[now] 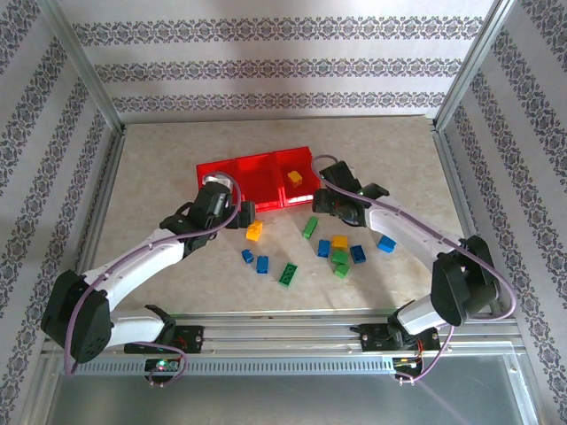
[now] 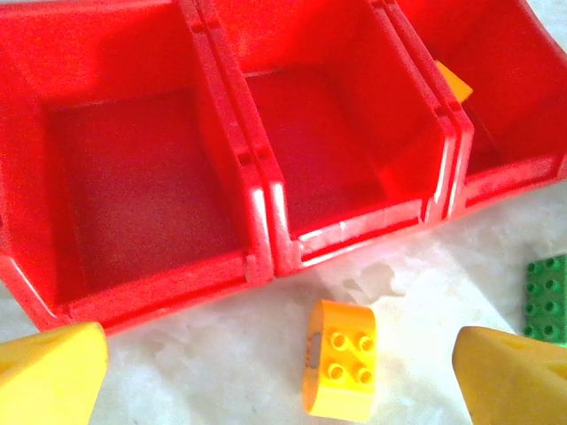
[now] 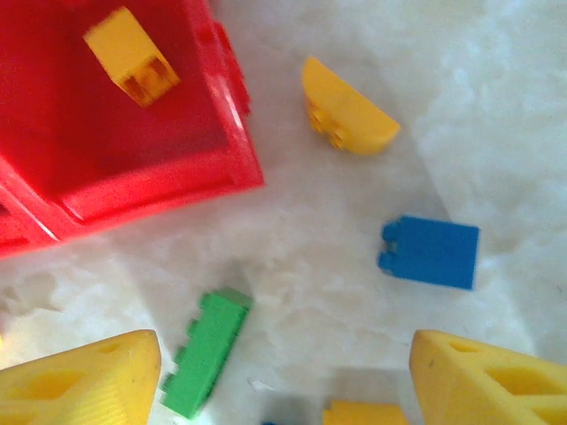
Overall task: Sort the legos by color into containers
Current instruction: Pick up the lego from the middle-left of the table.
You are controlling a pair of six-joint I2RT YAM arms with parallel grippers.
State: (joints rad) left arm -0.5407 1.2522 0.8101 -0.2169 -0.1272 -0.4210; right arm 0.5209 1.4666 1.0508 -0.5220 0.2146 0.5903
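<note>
Nearest the arm bases, I see the loose legos [image 1: 340, 257] scattered on the desk [image 1: 399, 159]: blues, greens and a yellow in a clump, with a long green brick [image 1: 288, 274] and two blue bricks [image 1: 247, 256] off at the clump's 9 o'clock. A step farther, my left pincer [image 2: 282, 359] hangs spread wide and pinches nothing. A curved yellow brick [image 2: 341, 367] lies studs up on the desk between its fingers [image 2: 53, 376], touching neither. On that wrist view a green piece [image 2: 547, 298] peeks in at 3 o'clock. My right pincer [image 3: 283, 367] hangs over the desk at about the same depth, spread as well, with nothing pinched. A slim green brick [image 3: 208, 354] lies on its side just by the finger [image 3: 80, 381] at 7 o'clock, and a blue block [image 3: 431, 252] sits apart at 3 o'clock. Farthest out stand the containers [image 2: 257, 190], three red compartments side by side in one tray [image 1: 257, 173], just beyond both pincers. One yellow brick [image 1: 295, 178] lies tilted in the compartment at the tray's 3 o'clock end.
</note>
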